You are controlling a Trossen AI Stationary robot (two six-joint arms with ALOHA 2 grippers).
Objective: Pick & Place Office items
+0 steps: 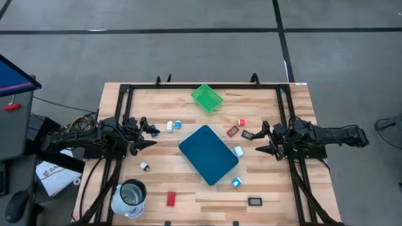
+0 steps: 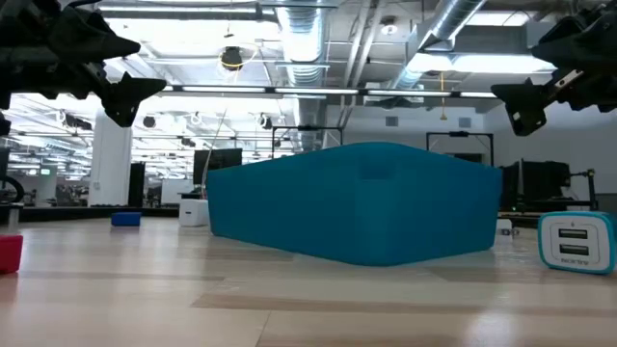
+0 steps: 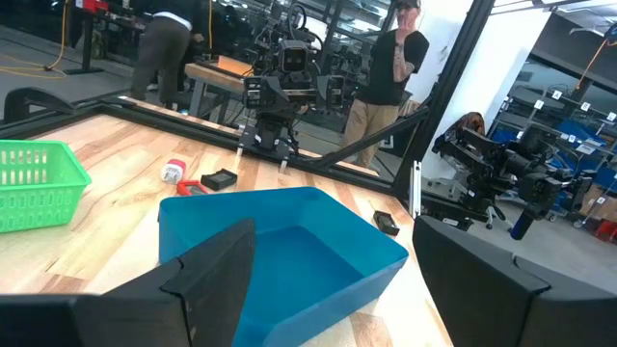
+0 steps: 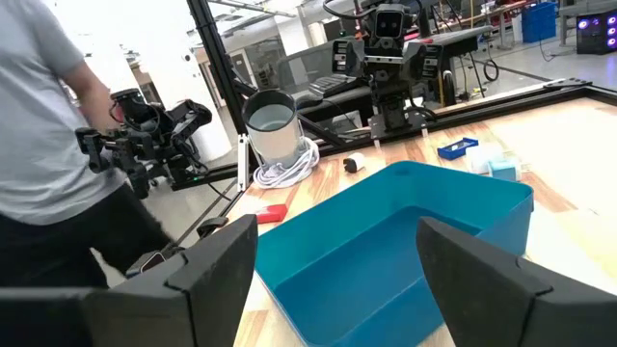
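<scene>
Across the wooden tabletop [image 1: 188, 191], small office items [image 1: 240, 123] are lying scattered around a teal bin [image 1: 208, 154], all apart from both grippers. At the table's left side, the left gripper [image 1: 151, 136] is hovering with fingers spread, pointing toward the bin. Opposite it, the right gripper [image 1: 260, 141] is hovering likewise, open and empty, with black and red pieces lying just beside it.

Teal bin [image 1: 208, 154] mid-table, green basket [image 1: 206, 98] behind it, small office items [image 1: 171, 198] scattered around.
</scene>
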